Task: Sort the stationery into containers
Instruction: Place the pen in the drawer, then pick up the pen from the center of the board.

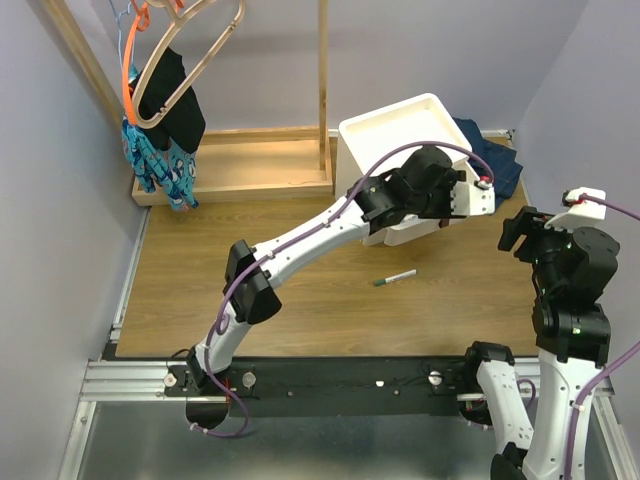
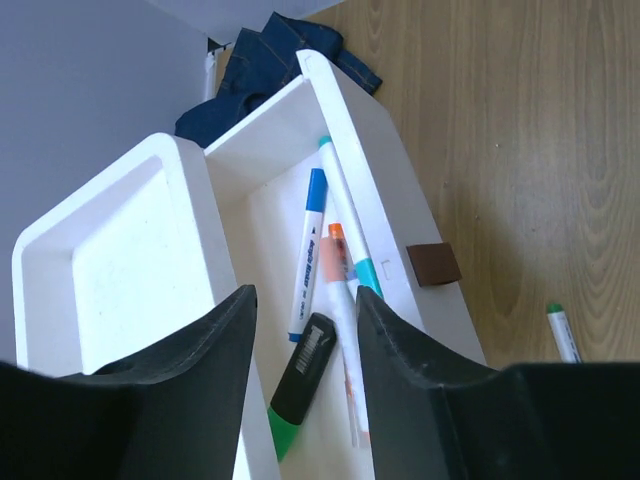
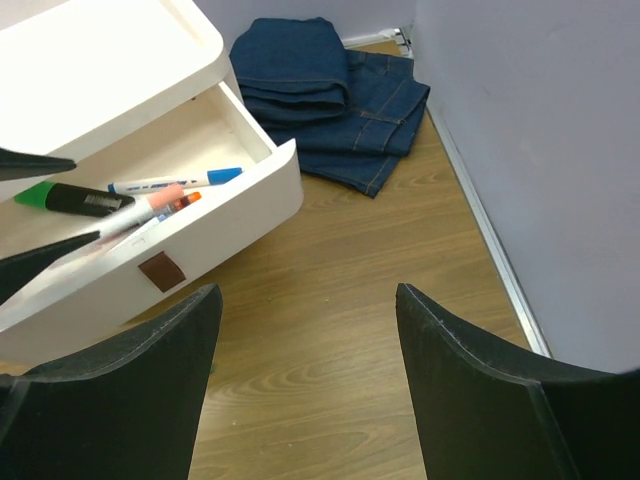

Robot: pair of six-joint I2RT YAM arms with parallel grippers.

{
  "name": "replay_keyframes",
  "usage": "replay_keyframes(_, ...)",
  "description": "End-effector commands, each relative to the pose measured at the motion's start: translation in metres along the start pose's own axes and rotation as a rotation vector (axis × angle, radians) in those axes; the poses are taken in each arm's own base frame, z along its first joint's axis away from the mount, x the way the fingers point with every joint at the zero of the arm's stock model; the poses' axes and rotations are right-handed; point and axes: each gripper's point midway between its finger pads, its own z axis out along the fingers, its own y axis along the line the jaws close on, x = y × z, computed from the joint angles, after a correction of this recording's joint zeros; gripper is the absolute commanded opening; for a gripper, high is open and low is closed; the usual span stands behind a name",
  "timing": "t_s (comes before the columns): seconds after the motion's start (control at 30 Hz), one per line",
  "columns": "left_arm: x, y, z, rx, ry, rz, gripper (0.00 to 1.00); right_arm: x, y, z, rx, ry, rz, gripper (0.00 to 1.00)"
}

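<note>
The white drawer unit [image 1: 395, 128] stands at the back right with its top drawer [image 2: 395, 190] pulled out. In the drawer lie a blue-capped marker [image 2: 308, 250], an orange-capped marker [image 2: 341, 272], a long green-capped marker [image 2: 345, 215] and the thick black-and-green marker [image 2: 305, 372]. My left gripper [image 2: 305, 300] hovers over the drawer [image 1: 420, 232], open and empty. Another green-capped marker [image 1: 395, 278] lies on the wooden table in front of the unit. My right gripper [image 3: 305, 292] is open and empty above bare table, right of the drawer [image 3: 230, 215].
Folded blue jeans [image 3: 320, 95] lie behind the unit in the far right corner. A wooden rack base [image 1: 250, 165] with hanging clothes [image 1: 165, 120] stands at the back left. A wall [image 3: 540, 150] runs close along the right side.
</note>
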Motion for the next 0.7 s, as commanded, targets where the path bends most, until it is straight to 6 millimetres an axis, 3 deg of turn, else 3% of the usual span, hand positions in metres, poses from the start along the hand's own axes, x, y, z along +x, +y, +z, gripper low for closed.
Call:
replay_keyframes(0.0,-0.057,0.024,-0.058,-0.13,-0.146,-0.002,0.57,-0.002,0.002,-0.002,-0.02,-0.006,-0.001,0.78)
replay_keyframes(0.03,-0.074,0.042,-0.087,-0.218,-0.187,-0.027,0.58,0.001,0.003,-0.002,-0.027,0.001,-0.004,0.78)
replay_keyframes(0.07,-0.074,0.044,-0.098,-0.241,-0.196,-0.06,0.59,0.004,0.004,-0.001,-0.036,0.005,-0.014,0.78)
replay_keyframes(0.1,-0.042,0.022,-0.09,-0.218,-0.133,-0.154,0.6,0.006,0.009,0.0,-0.064,0.008,-0.02,0.77)
replay_keyframes(0.13,-0.051,0.039,-0.127,-0.295,-0.201,-0.199,0.61,0.006,0.012,-0.001,-0.087,0.002,-0.031,0.77)
replay_keyframes(0.17,-0.038,0.032,-0.135,-0.298,-0.207,-0.241,0.62,0.013,0.015,0.002,-0.111,0.017,-0.053,0.75)
replay_keyframes(0.2,-0.026,0.023,-0.142,-0.291,-0.228,-0.261,0.62,0.015,0.022,0.002,-0.156,0.019,-0.073,0.75)
replay_keyframes(0.23,0.0,-0.002,-0.155,-0.29,-0.279,-0.28,0.62,0.018,0.024,0.002,-0.173,0.028,-0.081,0.75)
replay_keyframes(0.27,0.016,-0.014,-0.161,-0.281,-0.31,-0.269,0.62,0.022,0.026,0.004,-0.186,0.038,-0.095,0.74)
replay_keyframes(0.3,0.024,-0.034,-0.164,-0.241,-0.357,-0.232,0.62,0.023,0.029,0.004,-0.206,0.045,-0.103,0.74)
replay_keyframes(0.33,0.059,-0.071,-0.163,-0.2,-0.333,-0.21,0.62,0.027,0.03,0.003,-0.217,0.061,-0.113,0.73)
replay_keyframes(0.4,0.067,-0.084,-0.165,-0.189,-0.391,-0.212,0.65,0.024,0.033,0.003,-0.25,0.075,-0.148,0.72)
replay_keyframes(0.43,0.084,-0.096,-0.159,-0.178,-0.358,-0.25,0.65,0.027,0.034,0.004,-0.262,0.096,-0.165,0.72)
replay_keyframes(0.6,0.112,-0.103,-0.147,-0.198,-0.388,-0.396,0.64,0.015,0.036,0.014,-0.299,0.099,-0.248,0.73)
replay_keyframes(0.63,0.129,-0.121,-0.138,-0.167,-0.361,-0.407,0.64,0.012,0.036,0.015,-0.296,0.099,-0.25,0.73)
replay_keyframes(0.67,0.127,-0.117,-0.138,-0.191,-0.395,-0.403,0.64,0.012,0.035,0.017,-0.294,0.107,-0.249,0.73)
